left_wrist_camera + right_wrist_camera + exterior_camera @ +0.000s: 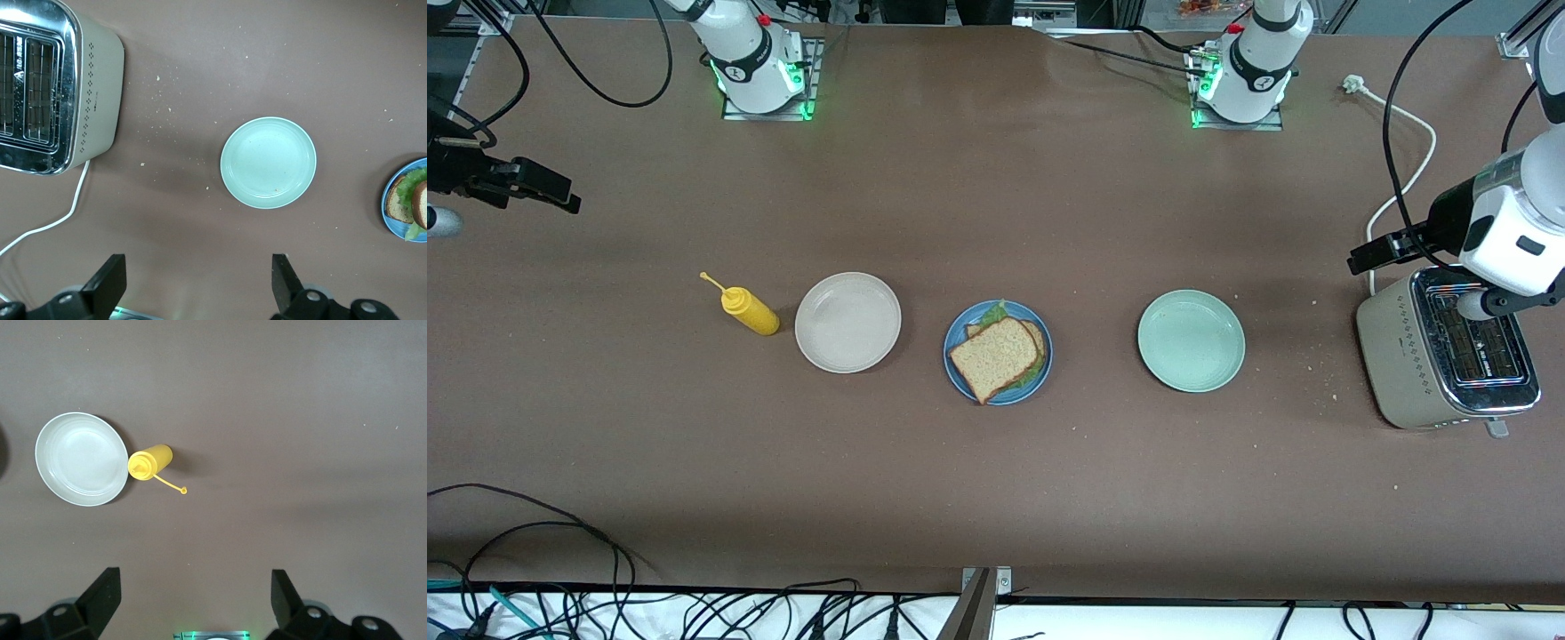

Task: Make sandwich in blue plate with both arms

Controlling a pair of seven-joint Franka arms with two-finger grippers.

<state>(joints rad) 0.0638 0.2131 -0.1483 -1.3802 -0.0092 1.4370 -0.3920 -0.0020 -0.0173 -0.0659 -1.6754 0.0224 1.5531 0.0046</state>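
Lowest of the three plates in the front view sits the blue plate (953,364) with the sandwich (996,358) on it, midway along the table between the beige-white plate (847,322) and the pale green plate (1191,340). The sandwich looks assembled: a square brown slice with a darker crust lies on top, slightly skewed, so that the edge of a second slice and the ruffled green lettuce (992,313) peek out from under it, all within the rim. Both other plates hold nothing, which suggests their contents have gone into the stack and the job is at or near its end. A yellow squeeze bottle (749,310) stands just beside the beige-white plate, toward the right arm's end, its cap dangling on a thin strap. At the left arm's end stands the toaster (1449,356), its slots showing no bread, a white cord (1405,182) trailing away from it. The left gripper (198,283) hangs high over the bare table between toaster and green plate, fingers spread wide and holding nothing; the right gripper (195,597) hangs likewise over the table near the bottle, spread and without a load, apparently parked clear of the plates.
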